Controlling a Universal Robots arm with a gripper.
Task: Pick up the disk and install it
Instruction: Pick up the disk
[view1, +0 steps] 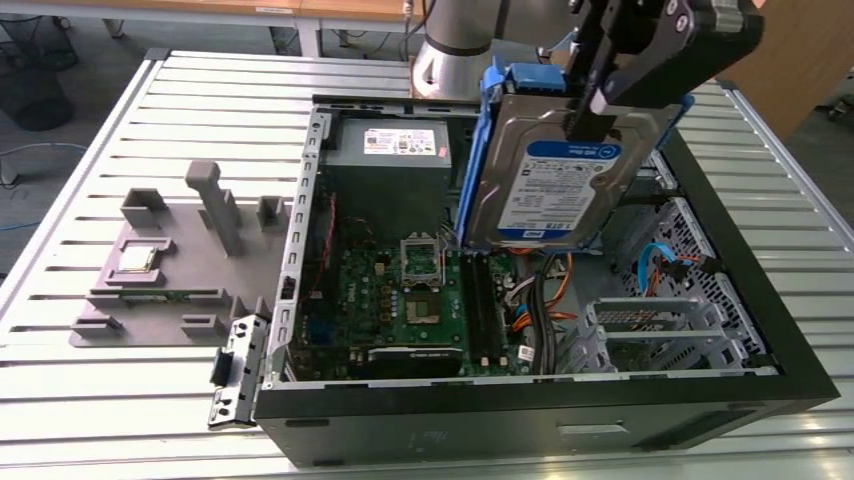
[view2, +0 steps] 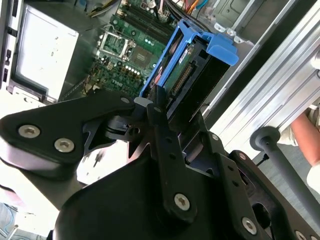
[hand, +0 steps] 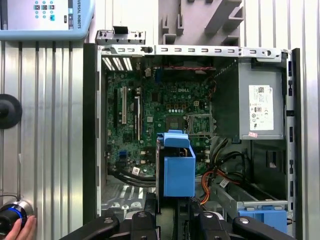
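The disk (view1: 567, 185), a silver-grey hard drive with a white-and-blue label in a bright blue carrier frame, hangs upright in the air above the open computer case (view1: 747, 375). My gripper (view1: 589, 125) is shut on its upper edge, with one black finger running down over the label side. In the second wrist view a finger (view2: 159, 117) presses against the disk (view2: 192, 62) near its connector end. Seen in the first wrist view, the disk's blue carrier (hand: 178, 169) hovers over the motherboard (hand: 150, 130), just past my gripper (hand: 172, 222).
Inside the case are a grey power supply box (view1: 400, 145) with a white sticker, a metal drive cage (view1: 667, 325) and orange and blue cables. A grey fixture (view1: 174, 265) lies on the slatted table. A blue latch (hand: 262, 216) sits in the bay. A hand (hand: 22, 231) rests by a knob.
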